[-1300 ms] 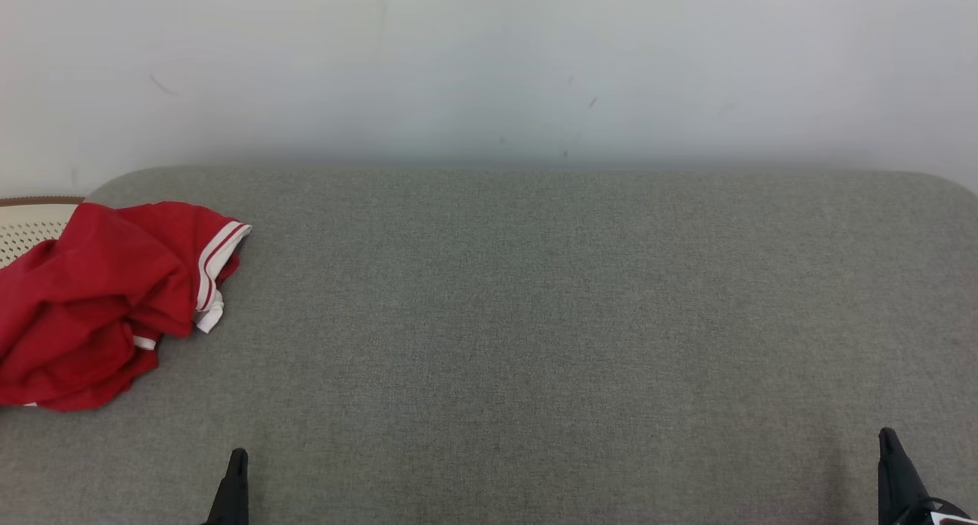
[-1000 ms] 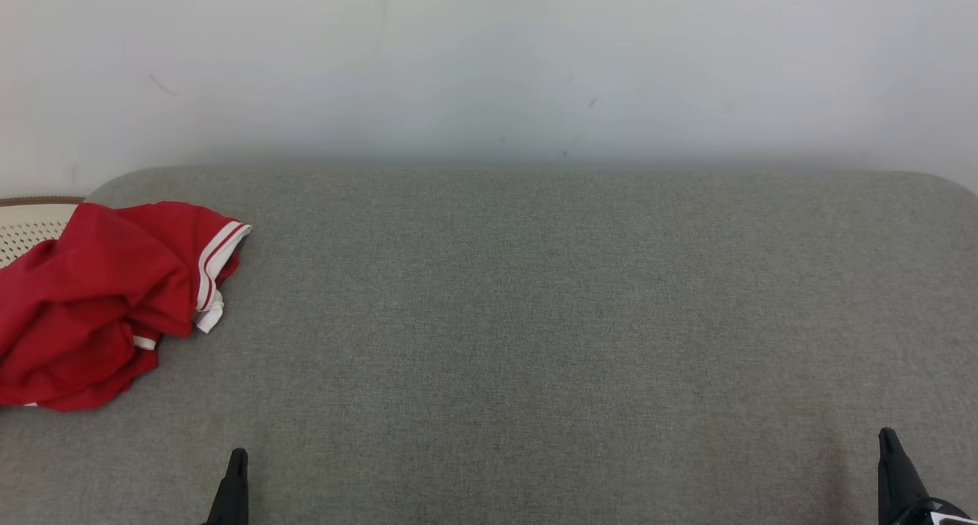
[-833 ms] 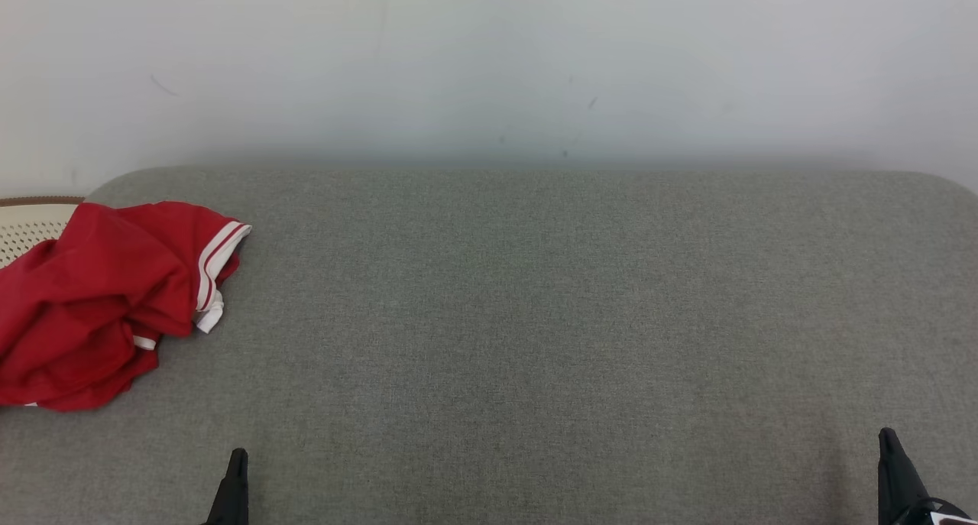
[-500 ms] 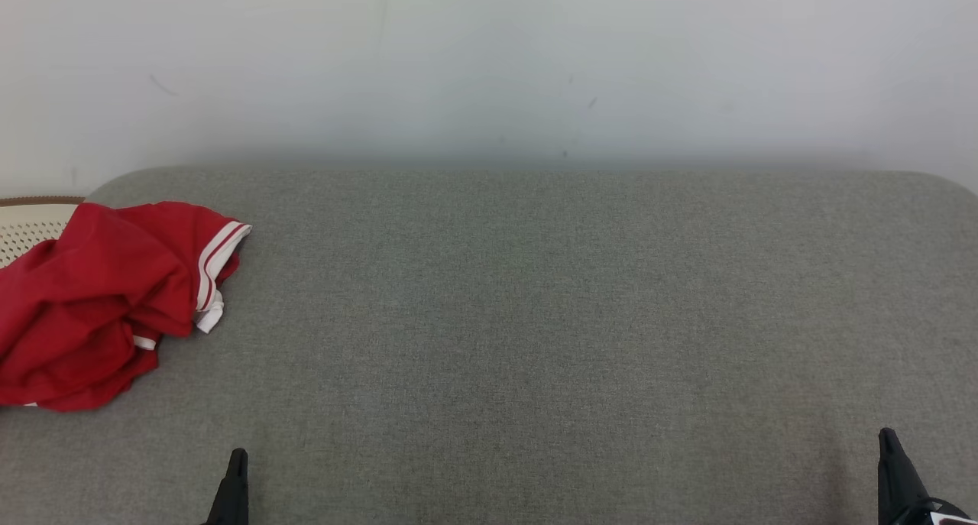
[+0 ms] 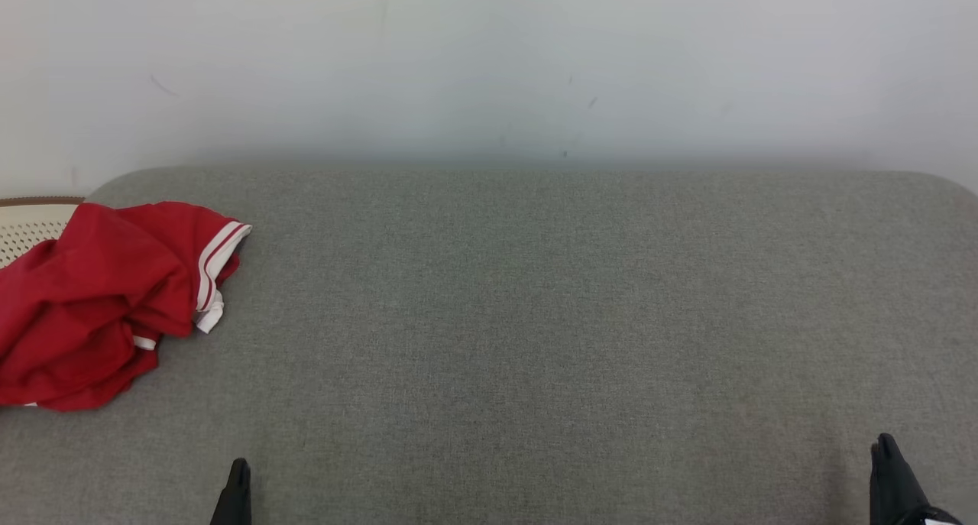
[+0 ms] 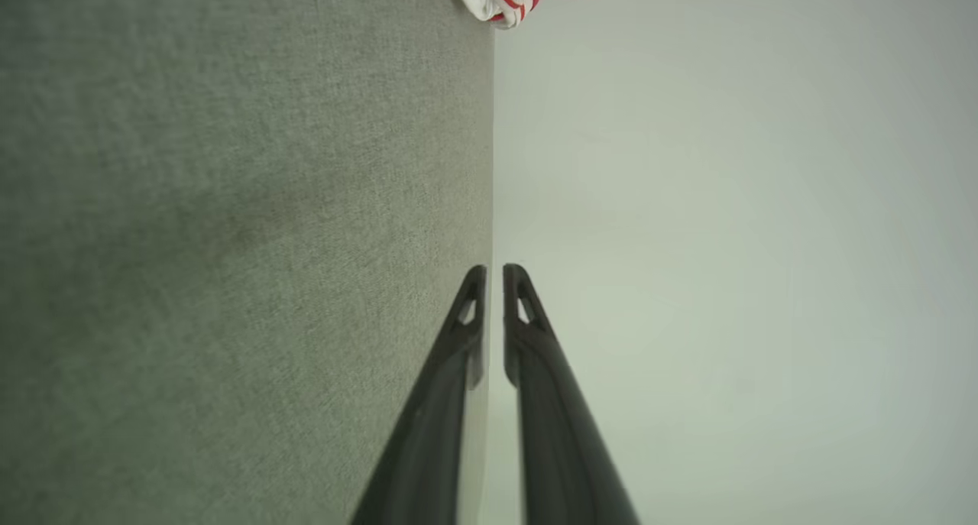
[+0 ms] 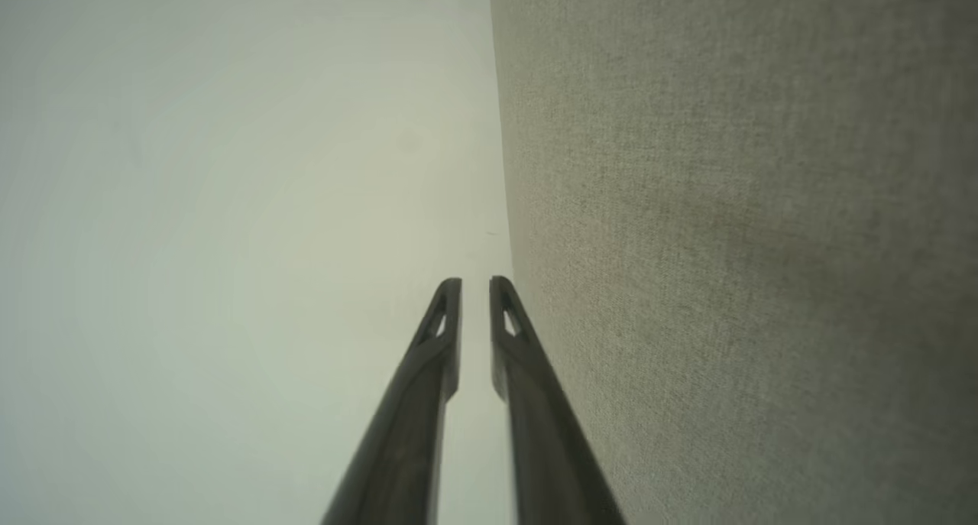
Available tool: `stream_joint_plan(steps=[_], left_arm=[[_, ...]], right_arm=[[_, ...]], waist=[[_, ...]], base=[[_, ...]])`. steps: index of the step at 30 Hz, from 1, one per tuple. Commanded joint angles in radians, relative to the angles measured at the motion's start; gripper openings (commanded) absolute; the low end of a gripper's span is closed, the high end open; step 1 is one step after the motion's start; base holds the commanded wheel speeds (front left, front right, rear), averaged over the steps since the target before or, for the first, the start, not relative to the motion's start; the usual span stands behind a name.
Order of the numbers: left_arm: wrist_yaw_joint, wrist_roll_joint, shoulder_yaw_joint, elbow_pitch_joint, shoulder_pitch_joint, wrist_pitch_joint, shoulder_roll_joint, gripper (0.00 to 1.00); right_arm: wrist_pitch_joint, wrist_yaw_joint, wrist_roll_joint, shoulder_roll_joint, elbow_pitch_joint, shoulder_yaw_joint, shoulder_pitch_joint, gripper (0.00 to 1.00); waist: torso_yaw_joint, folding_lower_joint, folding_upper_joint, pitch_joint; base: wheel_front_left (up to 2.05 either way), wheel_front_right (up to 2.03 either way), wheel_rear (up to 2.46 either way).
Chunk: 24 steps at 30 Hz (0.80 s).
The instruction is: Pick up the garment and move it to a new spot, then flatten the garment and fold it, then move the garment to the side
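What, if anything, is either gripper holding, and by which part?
Nothing is held: left gripper and right gripper are empty; the crumpled red, white-trimmed garment lies apart.

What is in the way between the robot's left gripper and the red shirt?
Nothing visible. Just grey cushion lies between the left gripper and the crumpled red garment, which sits ahead to its left.

Nothing readable anywhere, in any view. No lettering, number or brand mark to make out on the red garment [image 5: 92, 303], just plain white stripes along its trim. Small white flap [image 5: 209, 319] at its edge, perhaps a tag, perhaps only trim, too small to read. Grey upholstered surface [image 5: 535, 319] plain, pale wall [image 5: 489, 66] showing faint scuffs and no signs.
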Motion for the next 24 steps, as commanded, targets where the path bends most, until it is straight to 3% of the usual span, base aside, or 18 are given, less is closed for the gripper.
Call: stream_joint_plan(steps=[1,15,24], left_arm=[[0.0,0.0,-0.001,0.004,0.004,-0.001,0.0,1.0],[0.016,0.078,-0.008,-0.044,0.018,-0.058,0.0,1.0],[0.053,0.26,-0.024,-0.093,0.022,-0.094,0.0,1.0]], right_arm=[[-0.001,0.0,-0.001,0.001,0.006,0.001,0.002,1.0],[-0.069,0.0,-0.127,-0.005,-0.029,0.084,0.004,1.0],[-0.113,0.0,-0.329,-0.007,-0.047,0.127,-0.002,1.0]], waist=[[0.0,0.0,-0.0001,0.0],[0.001,0.0,-0.0001,0.0],[0.002,0.0,-0.0001,0.002]], base=[[0.0,0.0,0.0],[0.0,0.0,0.0],[0.0,0.0,0.0]])
